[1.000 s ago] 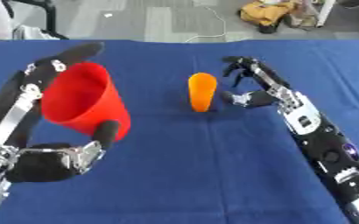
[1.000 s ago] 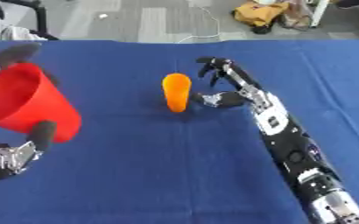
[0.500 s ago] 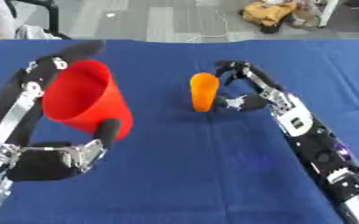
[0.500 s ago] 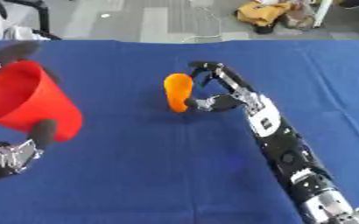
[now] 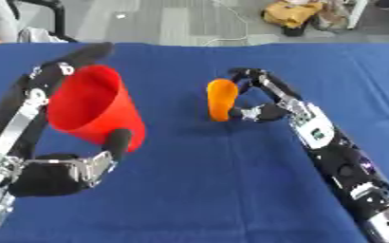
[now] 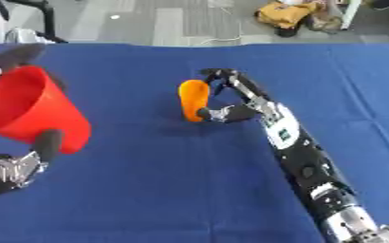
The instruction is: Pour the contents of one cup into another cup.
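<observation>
A large red cup (image 5: 91, 110) is held up over the blue table at the left, its mouth tilted up and to the left, with my left hand (image 5: 57, 173) shut on it, thumb on its front wall. A small orange cup (image 5: 222, 99) stands upright near the table's middle. My right hand (image 5: 260, 97) has come up against the orange cup's right side, fingers curved over its top edge and thumb near its base; whether they touch it I cannot tell.
The blue cloth-covered table (image 5: 231, 190) fills most of the view. Beyond its far edge lies grey floor with a yellow bag (image 5: 293, 12), a white cable (image 5: 231, 38) and a chair leg (image 5: 57, 14).
My right hand has moved left from a short way off until it reaches the orange cup. The red cup has stayed in my left hand.
</observation>
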